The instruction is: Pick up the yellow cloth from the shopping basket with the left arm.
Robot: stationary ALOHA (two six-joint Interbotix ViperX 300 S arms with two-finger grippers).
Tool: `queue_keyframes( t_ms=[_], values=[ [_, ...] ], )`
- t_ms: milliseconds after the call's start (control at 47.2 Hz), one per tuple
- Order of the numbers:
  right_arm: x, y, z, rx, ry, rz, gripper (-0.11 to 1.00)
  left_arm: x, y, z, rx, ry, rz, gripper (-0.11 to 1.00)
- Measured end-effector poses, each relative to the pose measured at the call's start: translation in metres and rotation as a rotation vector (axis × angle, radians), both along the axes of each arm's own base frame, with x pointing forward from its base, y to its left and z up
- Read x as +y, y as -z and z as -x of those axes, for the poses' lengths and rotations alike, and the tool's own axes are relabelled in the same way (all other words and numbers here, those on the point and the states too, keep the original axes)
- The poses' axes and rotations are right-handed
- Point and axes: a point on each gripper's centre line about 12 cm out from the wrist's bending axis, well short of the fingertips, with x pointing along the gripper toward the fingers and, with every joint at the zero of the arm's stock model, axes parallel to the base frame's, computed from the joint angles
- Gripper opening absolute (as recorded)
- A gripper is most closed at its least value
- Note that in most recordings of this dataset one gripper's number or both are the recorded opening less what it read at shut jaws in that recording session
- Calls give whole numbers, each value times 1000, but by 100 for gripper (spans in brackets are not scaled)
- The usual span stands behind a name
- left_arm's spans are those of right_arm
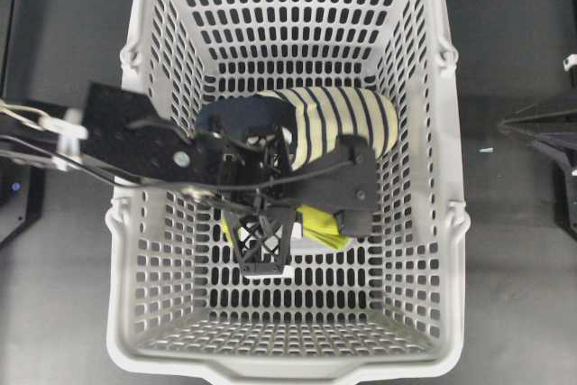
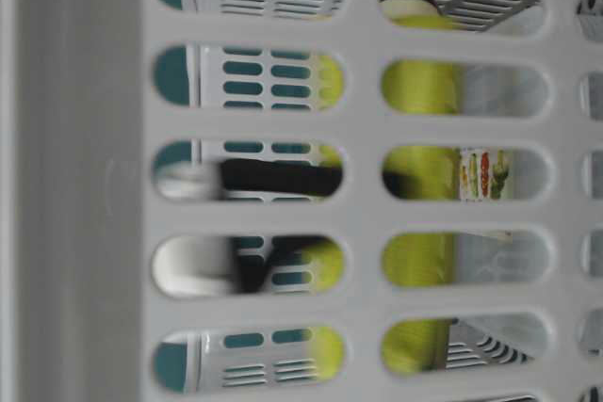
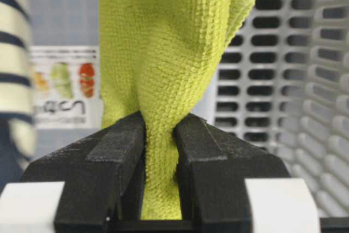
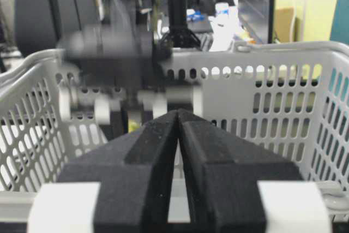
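My left gripper (image 1: 311,216) is inside the light grey shopping basket (image 1: 135,114), shut on the yellow cloth (image 1: 326,225). In the left wrist view the cloth (image 3: 163,53) is pinched between the two black fingers (image 3: 122,145) and stretches away from the gripper (image 3: 160,129) in a bunched fold. Through the basket wall (image 2: 85,185) in the table-level view the cloth (image 2: 419,176) shows as a long yellow-green strip. My right gripper (image 4: 179,114) is shut and empty outside the basket (image 4: 272,58), at the right edge of the overhead view (image 1: 534,132).
A cream-and-navy striped slipper (image 1: 338,123) lies in the basket just behind the left gripper, also in the left wrist view (image 3: 13,53). A white printed label (image 3: 62,85) lies on a clear plastic container under the cloth. The slotted walls stand close around the arm.
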Motion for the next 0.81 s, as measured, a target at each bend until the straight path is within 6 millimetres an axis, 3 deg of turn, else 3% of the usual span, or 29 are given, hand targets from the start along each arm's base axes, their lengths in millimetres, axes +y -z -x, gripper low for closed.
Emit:
queue_keyframes(
  t_ms=[212,382,466,806],
  values=[
    [0,-1,4,-14,0,0,0,1,-104,4,-79,-9,9,13],
    [0,0,5,-15,0,0,0,5,-162,18,-85,-20,11,13],
    [0,0,6,-17,0,0,0,10,-169,20,-53,-32,7,13],
    [0,-1,6,-18,0,0,0,13,-156,15,21,-45,-2,13]
  ],
)
